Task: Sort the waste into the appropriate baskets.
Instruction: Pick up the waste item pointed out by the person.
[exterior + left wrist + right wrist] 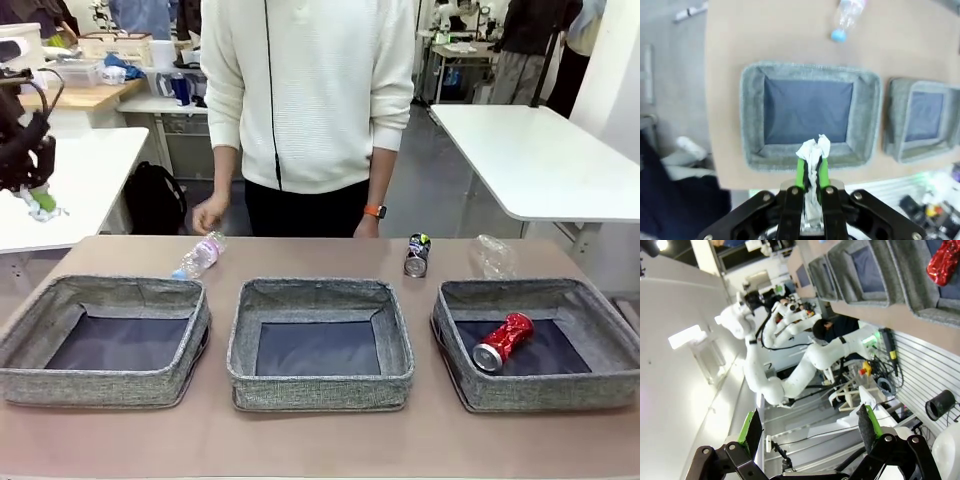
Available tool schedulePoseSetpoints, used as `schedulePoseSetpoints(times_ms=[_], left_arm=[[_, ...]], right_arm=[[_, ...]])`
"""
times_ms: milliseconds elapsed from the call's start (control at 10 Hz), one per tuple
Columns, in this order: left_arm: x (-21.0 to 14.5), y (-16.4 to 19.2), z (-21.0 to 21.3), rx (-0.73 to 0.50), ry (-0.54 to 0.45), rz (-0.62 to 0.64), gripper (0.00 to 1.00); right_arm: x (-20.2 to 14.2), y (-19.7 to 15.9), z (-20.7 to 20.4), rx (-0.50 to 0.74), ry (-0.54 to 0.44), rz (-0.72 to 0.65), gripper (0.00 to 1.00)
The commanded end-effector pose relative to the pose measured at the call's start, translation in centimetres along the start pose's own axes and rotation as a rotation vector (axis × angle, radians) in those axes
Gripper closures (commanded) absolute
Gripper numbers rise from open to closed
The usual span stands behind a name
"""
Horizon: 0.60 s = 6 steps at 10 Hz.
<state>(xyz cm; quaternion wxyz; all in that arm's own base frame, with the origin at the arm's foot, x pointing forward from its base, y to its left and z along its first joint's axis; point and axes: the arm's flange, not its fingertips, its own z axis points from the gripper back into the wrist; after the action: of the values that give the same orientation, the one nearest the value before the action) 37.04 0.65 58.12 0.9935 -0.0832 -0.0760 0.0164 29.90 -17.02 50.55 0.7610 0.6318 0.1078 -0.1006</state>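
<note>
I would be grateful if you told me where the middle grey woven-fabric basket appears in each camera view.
Front view: the middle grey woven-fabric basket sits at lower centre, empty.
Left wrist view: the basket is at the right edge, partly cut off.
Right wrist view: the basket is along the top, left of the dented red can.
Shared landmark: the tan tabletop under it.

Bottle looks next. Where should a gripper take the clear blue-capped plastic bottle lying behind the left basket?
Probably from above, closing across the mid-body of the clear blue-capped plastic bottle. It lies on its side, cap toward the left grey woven-fabric basket, so both rounded flanks are free; the cap end crowds the basket wall.
</note>
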Motion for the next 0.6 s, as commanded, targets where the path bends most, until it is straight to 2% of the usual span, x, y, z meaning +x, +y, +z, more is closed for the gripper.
schedulePoseSetpoints(times_ms=[0, 100, 200, 500], left_arm=[[-3.4, -0.2, -1.6, 0.024, -0.157, -0.060, 1.00], [-2.9, -0.2, -1.9, -0.033, -0.121, -0.085, 1.00], [-2.7, -0.4, 0.3, 0.014, -0.064, -0.026, 1.00], [-2.7, -0.4, 0.3, 0.014, -0.064, -0.026, 1.00]], right_arm=[[-0.1, 0.2, -0.1, 0.007, 0.005, 0.011, 0.00], [-0.1, 0.2, -0.1, 0.007, 0.005, 0.011, 0.00], [-0.1, 0.2, -0.1, 0.007, 0.005, 0.011, 0.00], [-0.1, 0.2, -0.1, 0.007, 0.005, 0.011, 0.00]])
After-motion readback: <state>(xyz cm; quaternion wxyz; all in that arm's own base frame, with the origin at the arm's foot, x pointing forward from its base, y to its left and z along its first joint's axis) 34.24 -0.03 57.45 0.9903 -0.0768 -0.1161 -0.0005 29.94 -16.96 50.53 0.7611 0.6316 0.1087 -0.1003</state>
